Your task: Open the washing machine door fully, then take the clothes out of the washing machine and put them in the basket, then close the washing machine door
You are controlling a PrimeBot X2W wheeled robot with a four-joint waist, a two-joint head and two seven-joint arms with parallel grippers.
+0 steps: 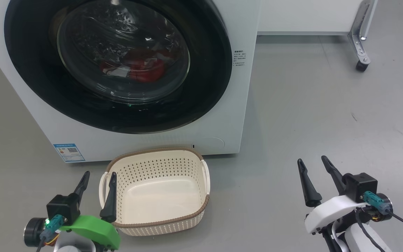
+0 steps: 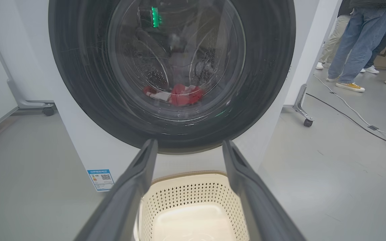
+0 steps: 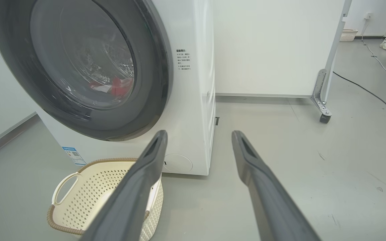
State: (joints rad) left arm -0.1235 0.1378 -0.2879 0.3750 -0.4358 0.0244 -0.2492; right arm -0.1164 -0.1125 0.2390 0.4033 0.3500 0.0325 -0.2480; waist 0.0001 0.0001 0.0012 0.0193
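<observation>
So the big round washing machine door with the glossy black rim and bulging glass bowl [image 1: 122, 42] is shut, taking up the upper left of the head view, set in the white front-loading washing machine [image 1: 245, 105]. The bright red and white clothes [image 1: 135, 68] lie low in the drum behind the glass. The cream perforated plastic basket with the brown woven-look rim [image 1: 159, 151] sits empty on the grey floor, bottom centre, just in front of the machine. The left gripper [image 1: 100, 173] is at lower left by the basket's left handle and the right gripper [image 1: 311, 159] is at lower right over bare floor, both with jaws spread wide and holding nothing. My guess: the door's stiff and that gloss is slippery, so hook its outer edge rather than pinch the face. The clothes look light and floppy, so grab a bunched fold. Annoying bit: I can't spot a handle or the hinge side, the door's top is cut off, and glare on the glass hides how many garments there are.
</observation>
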